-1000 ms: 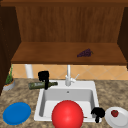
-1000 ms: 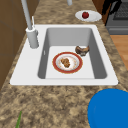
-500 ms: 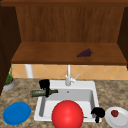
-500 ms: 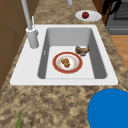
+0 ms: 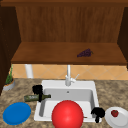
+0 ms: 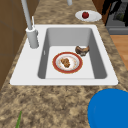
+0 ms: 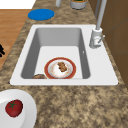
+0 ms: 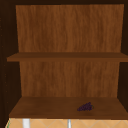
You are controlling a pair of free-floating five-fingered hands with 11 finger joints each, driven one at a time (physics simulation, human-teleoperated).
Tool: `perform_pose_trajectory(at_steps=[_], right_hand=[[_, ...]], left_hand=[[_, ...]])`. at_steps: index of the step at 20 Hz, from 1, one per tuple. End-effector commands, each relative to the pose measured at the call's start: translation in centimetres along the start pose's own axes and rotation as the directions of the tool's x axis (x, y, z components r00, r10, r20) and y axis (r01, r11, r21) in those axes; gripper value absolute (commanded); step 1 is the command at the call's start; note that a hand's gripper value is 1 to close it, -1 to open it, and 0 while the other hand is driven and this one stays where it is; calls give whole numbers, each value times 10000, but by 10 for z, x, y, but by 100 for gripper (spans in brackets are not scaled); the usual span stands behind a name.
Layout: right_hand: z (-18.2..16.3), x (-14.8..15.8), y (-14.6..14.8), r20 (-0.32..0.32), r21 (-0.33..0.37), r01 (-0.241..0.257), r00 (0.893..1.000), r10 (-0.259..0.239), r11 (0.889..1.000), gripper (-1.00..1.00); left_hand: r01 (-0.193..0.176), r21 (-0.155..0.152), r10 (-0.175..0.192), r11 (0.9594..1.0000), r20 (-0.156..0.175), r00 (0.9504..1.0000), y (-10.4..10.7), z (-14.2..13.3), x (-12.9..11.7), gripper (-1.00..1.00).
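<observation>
Left hand is hovering over the sink's left rim, fingers curled down onto a dark green bottle. Bottle is held in the air above that rim, neck poking out over the basin, base out over the counter.

Right hand is hanging at the sink's front right corner, just beside the white plate; fingers look curled, holding nothing.

White plate is sitting on the counter's front right, carrying a tomato. Blue plate is lying near the counter's front left edge.

In the basin: red-rimmed plate with brown food on it, and a brown bowl-like item just beside it toward the right wall. Red ball is covering the sink's front edge in the front view. Faucet is standing at the back rim.

Grapes are sitting on the lower shelf, toward its right end. Potted plant is at the counter's back left corner.
</observation>
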Motion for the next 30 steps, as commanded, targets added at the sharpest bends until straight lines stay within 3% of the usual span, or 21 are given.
perform_pose_trajectory(at_steps=[1,5,11,13,22,25,27,30], right_hand=[[0,0,0,0,0,0,10000,0,10000,0],[0,0,0,0,0,0,10000,0,10000,0],[0,0,0,0,0,0,10000,0,10000,0],[0,0,0,0,0,0,10000,0,10000,0],[0,0,0,0,0,0,10000,0,10000,0],[0,0,0,0,0,0,10000,0,10000,0],[0,0,0,0,0,0,10000,0,10000,0],[0,0,0,0,0,0,10000,0,10000,0]], left_hand=[[21,-248,-13,9997,328,9995,-11,16,-22,100],[95,-194,-84,9998,563,9984,-11,25,-46,100],[16,-138,-8,9999,591,9983,-7,36,-89,100],[-59,-283,81,9996,790,9968,-14,36,-102,100],[-67,-242,88,9997,874,9961,-23,43,-158,100],[-76,-97,81,9999,591,9982,-24,55,-174,100],[-66,111,65,9999,142,9999,-32,75,-186,100],[-61,127,59,9999,152,9999,-45,93,-201,100]])
